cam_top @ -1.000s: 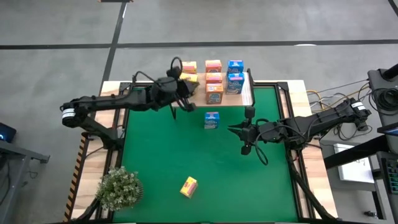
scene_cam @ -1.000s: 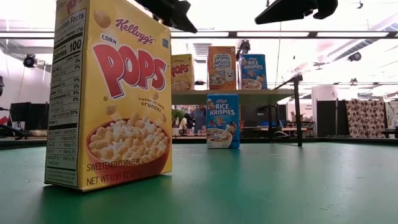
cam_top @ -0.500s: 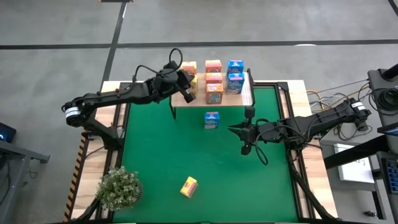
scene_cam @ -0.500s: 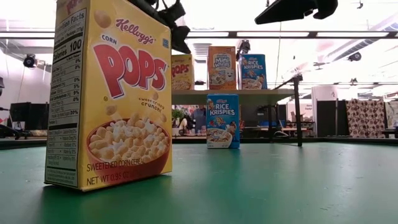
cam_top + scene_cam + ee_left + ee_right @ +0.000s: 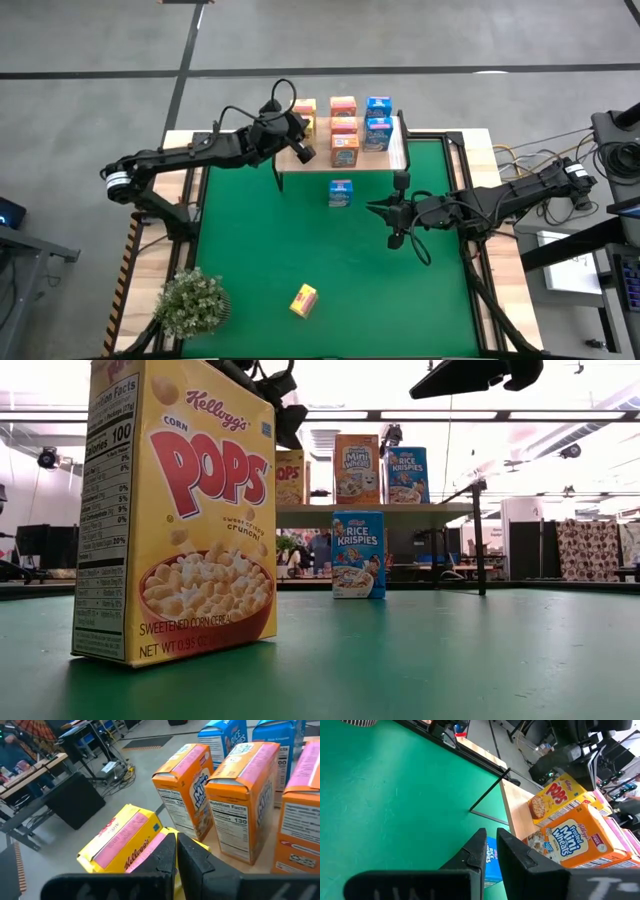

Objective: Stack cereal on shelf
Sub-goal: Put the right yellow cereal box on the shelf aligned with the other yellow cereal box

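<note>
High view: the light-wood shelf (image 5: 395,150) is taken as the landmark. The left gripper (image 5: 297,146) is held over the shelf's left end, just beside a yellow Corn Pops box (image 5: 303,124) standing there; against the picture half a second ago the arm is almost unmoved, and a second ago it was already over the shelf's left end. Orange Frosted Mini-Wheats boxes (image 5: 344,150) and blue Rice Krispies boxes (image 5: 377,133) are stood along the shelf's middle and right. One blue box (image 5: 340,192) is left on the mat just in front of the shelf, and one yellow box (image 5: 303,299) well in front of it, near the potted plant (image 5: 190,302). The right gripper (image 5: 386,209) is parked over the mat in front of the shelf's right end, unchanged.

Low view: the near Corn Pops box (image 5: 175,510) fills the left, the Rice Krispies box (image 5: 358,554) is stood before the shelf (image 5: 400,509).

Left wrist view: the fingers (image 5: 197,857) are pressed together, gripping nothing, directly above the yellow box (image 5: 122,840).

Right wrist view: the fingers (image 5: 515,855) are likewise closed on nothing.
</note>
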You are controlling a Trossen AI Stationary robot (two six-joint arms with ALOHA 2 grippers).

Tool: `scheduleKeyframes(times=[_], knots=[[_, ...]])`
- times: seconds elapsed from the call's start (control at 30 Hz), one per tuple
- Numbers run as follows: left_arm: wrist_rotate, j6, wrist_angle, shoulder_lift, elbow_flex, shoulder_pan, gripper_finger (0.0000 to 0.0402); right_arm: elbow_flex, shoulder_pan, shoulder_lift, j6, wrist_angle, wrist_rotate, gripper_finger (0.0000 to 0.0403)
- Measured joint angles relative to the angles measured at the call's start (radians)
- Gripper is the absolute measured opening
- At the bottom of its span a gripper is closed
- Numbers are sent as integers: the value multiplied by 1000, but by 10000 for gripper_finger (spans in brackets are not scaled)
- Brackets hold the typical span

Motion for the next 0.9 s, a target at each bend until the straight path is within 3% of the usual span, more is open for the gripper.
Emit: scheduleKeyframes(times=[0.33,0.5,0.63,0.7,0.83,0.9], knots=[[-2,5,18,-9,-2,-19,0,0,0,0,0,0,0,31],[-2,20,-89,-33,56,-39,0,0,0,0,0,0,0,31],[-10,49,-263,-45,126,-42,0,0,0,0,1,0,0,31],[-67,73,-400,-47,172,-42,0,0,0,0,1,0,0,31],[-277,102,-634,-47,230,-41,0,0,0,0,1,0,0,31],[-294,130,-710,-48,236,-33,0,0,0,0,1,0,0,31]])
